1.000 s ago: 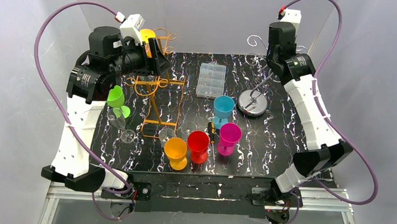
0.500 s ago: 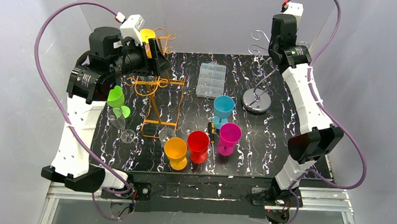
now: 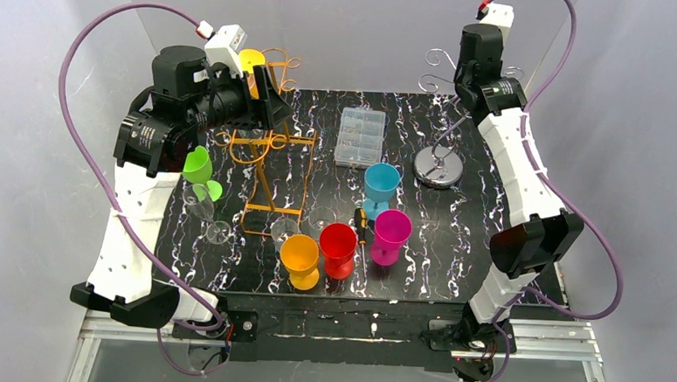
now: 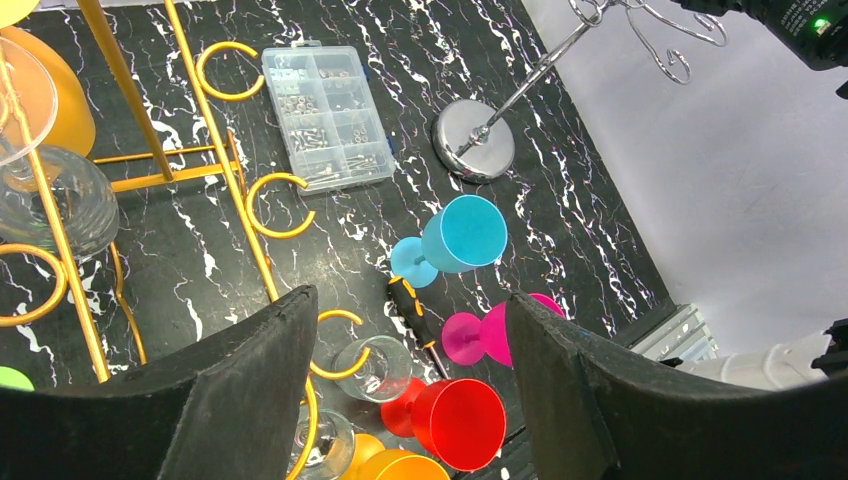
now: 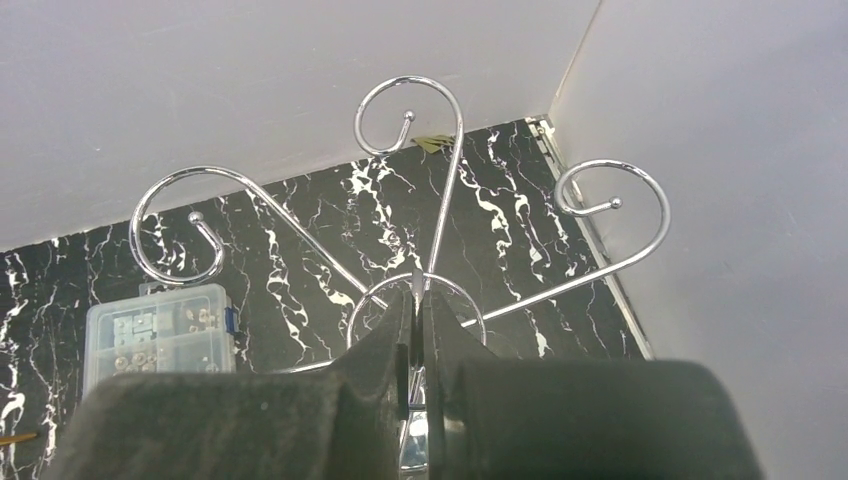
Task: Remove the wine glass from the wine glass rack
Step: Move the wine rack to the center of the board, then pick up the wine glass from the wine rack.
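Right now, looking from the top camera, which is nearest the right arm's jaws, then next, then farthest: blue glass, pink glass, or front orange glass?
1. blue glass, mid-table, right of centre.
2. pink glass, just in front of the blue one.
3. front orange glass, front row, farther left.

left end effector (image 4: 410, 305) spread, right (image 5: 415, 305) pinched
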Available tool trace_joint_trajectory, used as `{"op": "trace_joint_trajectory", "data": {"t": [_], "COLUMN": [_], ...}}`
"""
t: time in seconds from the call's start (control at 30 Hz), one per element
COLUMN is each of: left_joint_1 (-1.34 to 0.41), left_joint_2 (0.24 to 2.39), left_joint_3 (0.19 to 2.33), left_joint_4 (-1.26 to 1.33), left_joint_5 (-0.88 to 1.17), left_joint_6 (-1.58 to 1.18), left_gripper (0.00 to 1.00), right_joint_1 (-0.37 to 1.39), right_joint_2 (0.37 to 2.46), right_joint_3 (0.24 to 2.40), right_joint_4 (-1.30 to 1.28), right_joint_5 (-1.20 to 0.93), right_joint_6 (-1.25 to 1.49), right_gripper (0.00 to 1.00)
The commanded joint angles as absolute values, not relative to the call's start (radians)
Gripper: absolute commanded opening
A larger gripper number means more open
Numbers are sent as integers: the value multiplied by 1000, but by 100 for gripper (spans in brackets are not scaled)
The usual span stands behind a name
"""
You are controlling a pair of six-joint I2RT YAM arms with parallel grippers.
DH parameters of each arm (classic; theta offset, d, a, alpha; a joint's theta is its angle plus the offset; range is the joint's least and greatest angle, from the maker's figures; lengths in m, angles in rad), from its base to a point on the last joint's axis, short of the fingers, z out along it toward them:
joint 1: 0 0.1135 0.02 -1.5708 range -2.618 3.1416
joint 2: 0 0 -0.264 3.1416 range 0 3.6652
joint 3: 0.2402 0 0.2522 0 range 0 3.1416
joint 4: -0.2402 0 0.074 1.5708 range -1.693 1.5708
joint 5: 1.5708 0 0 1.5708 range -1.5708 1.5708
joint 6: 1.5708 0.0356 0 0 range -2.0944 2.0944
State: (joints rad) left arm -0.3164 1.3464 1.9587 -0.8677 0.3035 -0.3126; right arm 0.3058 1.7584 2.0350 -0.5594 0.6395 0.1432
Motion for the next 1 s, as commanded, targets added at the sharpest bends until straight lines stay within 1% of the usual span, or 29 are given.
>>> {"op": "trace_joint_trajectory", "data": {"t": [0.0,0.07,0.2,0.33,0.47,0.6,0.7,0.83,0.9,0.97], "left_joint_1": [-321,-321,-320,-321,-319,-319,-309,-208,-140,-85], "left_joint_2": [1337,1337,1334,1336,1343,1371,1408,1455,1477,1500], "left_joint_3": [1962,1960,1953,1949,1952,1992,2053,2105,2114,2134], "left_joint_4": [-865,-866,-866,-865,-863,-873,-903,-917,-901,-896], "left_joint_5": [304,303,296,299,280,243,188,192,237,267], "left_joint_6": [-300,-302,-303,-308,-307,-300,-281,-299,-321,-334], "left_gripper": [67,68,68,69,69,70,71,72,72,72], "right_joint_1": [302,302,302,302,302,302,302,303,304,306], "right_joint_2": [1642,1613,1541,1489,1487,1480,1460,1474,1510,1533], "right_joint_3": [2037,2005,1907,1844,1873,1922,1937,1981,2029,2053], "right_joint_4": [-419,-435,-439,-442,-495,-574,-621,-683,-731,-751], "right_joint_5": [661,651,628,629,615,588,527,363,277,202], "right_joint_6": [190,207,233,248,261,278,287,310,322,334], "right_gripper": [1,8,26,36,50,73,86,92,98,98]}}
